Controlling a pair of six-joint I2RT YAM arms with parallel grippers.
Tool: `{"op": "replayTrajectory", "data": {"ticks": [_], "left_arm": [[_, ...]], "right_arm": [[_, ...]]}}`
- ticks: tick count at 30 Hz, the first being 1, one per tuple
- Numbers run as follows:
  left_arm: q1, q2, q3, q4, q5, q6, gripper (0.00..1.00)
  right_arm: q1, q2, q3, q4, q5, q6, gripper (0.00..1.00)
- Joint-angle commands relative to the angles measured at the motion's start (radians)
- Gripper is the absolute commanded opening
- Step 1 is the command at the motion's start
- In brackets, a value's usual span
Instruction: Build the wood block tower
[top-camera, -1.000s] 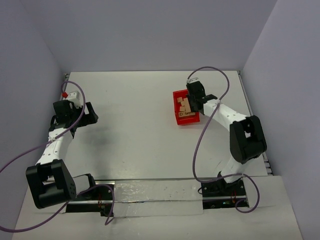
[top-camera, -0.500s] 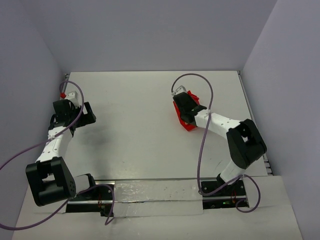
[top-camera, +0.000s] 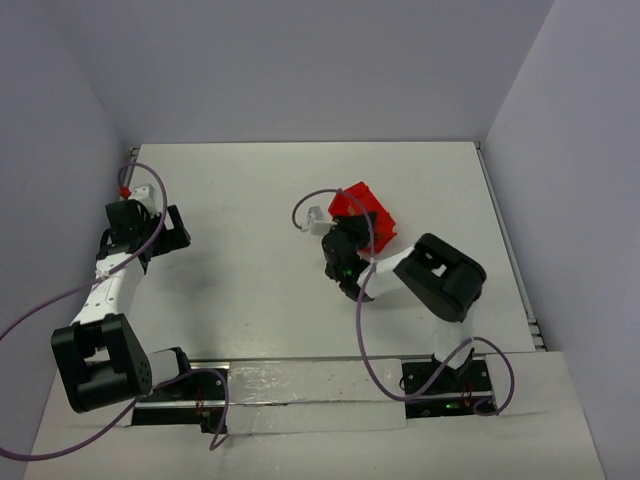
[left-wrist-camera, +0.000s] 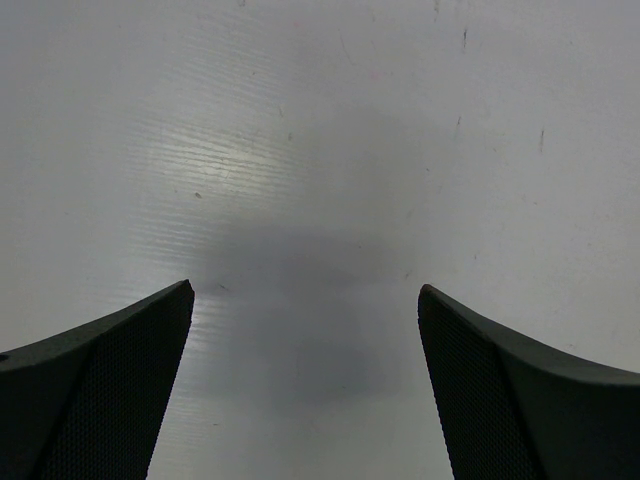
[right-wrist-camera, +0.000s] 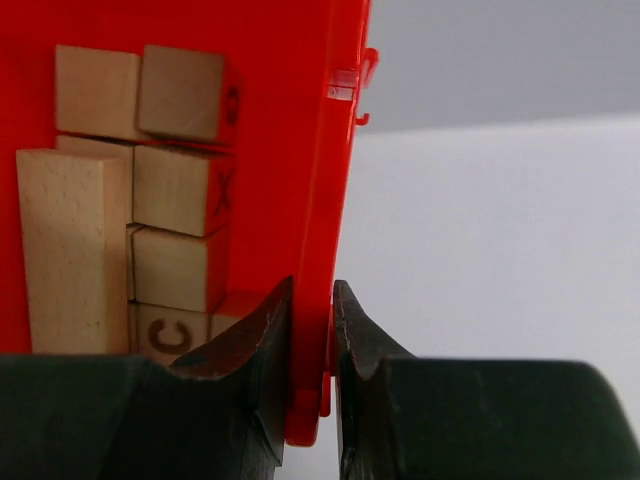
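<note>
- Since the earlier frames, the black two-finger right gripper has moved only a little, still just right of the white table's centre, and the right arm has folded back on itself.
- Right gripper state: clenched. Both jaws pinch one side wall of the red plastic bin, one jaw inside the wall and one outside.
- The bin has travelled with the gripper. In the overhead view it lay flat just right of the table's centre; it now shows tipped, just beyond the gripper.
- The wood blocks, small light-brown wooden cubes, some with printed letters, are all packed inside the bin against its floor, touching one another.
- Left gripper: released, jaws spread wide over bare table, nothing between them. It has held its place at the left side across all frames.
- Progress, as judged: very early. No block lies on the table and no stack exists.
- Remaining, as judged: get the blocks out of the bin, then place each one to form the base and upper layers.
</note>
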Motion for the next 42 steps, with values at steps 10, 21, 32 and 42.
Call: {"op": "replayTrajectory", "data": {"ticks": [10, 21, 32, 42], "left_arm": [[0.017, -0.021, 0.032, -0.011, 0.001, 0.008, 0.99], [0.020, -0.020, 0.032, -0.011, -0.001, 0.008, 0.99], [0.024, 0.027, 0.049, -0.016, 0.011, -0.005, 0.99], [0.031, 0.011, 0.040, -0.020, 0.015, 0.001, 0.99]], "right_arm": [[0.187, 0.200, -0.030, 0.812, -0.040, -0.572, 0.00], [0.325, 0.349, -0.063, 0.813, -0.098, -0.754, 0.00], [0.400, 0.478, 0.006, 0.812, -0.049, -0.888, 0.00], [0.433, 0.530, -0.018, 0.813, 0.001, -0.911, 0.00]]}}
